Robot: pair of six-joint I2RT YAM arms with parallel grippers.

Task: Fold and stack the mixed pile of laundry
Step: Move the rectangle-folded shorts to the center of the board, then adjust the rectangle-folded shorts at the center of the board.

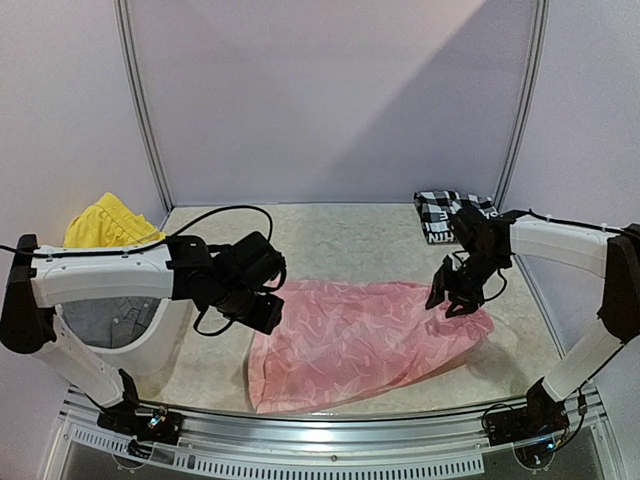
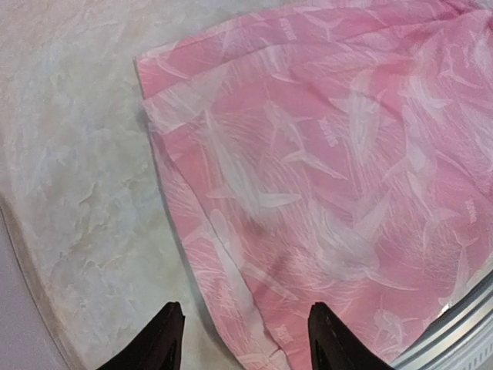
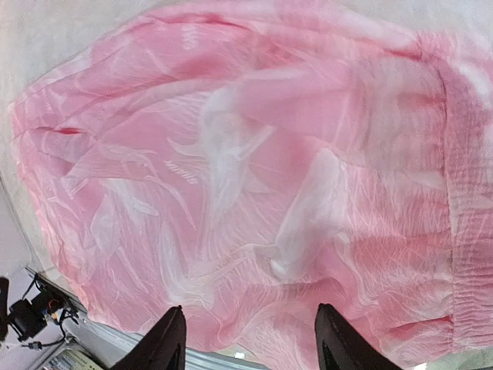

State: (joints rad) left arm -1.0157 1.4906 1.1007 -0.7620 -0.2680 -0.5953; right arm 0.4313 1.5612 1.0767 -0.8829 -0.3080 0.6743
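At the middle of the table (image 1: 340, 235), the pink piece (image 1: 360, 340) lies spread out and fairly flat, wrinkled at its right end, as both arms hover over it. The left gripper (image 2: 245, 312) hangs above the pink piece's left edge with its jaws apart and nothing between them; the right gripper (image 3: 249, 312) hangs over the pink piece's right end, likewise parted and empty. Beyond the pink piece's right end, toward the far side, the checked shirt (image 1: 450, 212) sits as a small, squared bundle, which suggests one garment is already folded and set down as the start of a stack. Just left of the pink piece stands the basket (image 1: 170, 330), with the yellow garment (image 1: 105, 225) heaped at its far rim and the grey one (image 1: 105, 320) lying inside, both unfolded. The left wrist view shows a second layer along the pink piece's left edge, though whether that is a deliberate fold cannot be told. On this showing the job looks under halfway: one item done, the pink piece laid out and probably mid-fold, and two garments yet to leave the basket.
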